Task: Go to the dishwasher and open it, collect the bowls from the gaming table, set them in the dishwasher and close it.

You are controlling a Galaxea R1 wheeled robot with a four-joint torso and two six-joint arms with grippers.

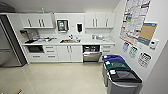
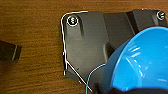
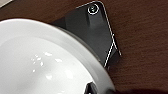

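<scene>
dishwasher point(image 1: 91, 53): under the counter point(image 1: 82, 41), at 12 o'clock from the robot, door partly open, dark interior visible. three bins point(image 1: 120, 72) at 2 o'clock by the wall. blue bowl point(image 2: 140, 62) sits close at the left wrist, white bowl point(image 3: 42, 60) at the right wrist. state of either gripper: cannot tell.

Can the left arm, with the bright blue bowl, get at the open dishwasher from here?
Probably not yet: the steel-fronted dishwasher stands open across a stretch of bare floor, while the bright blue bowl shows at the left wrist.
</scene>
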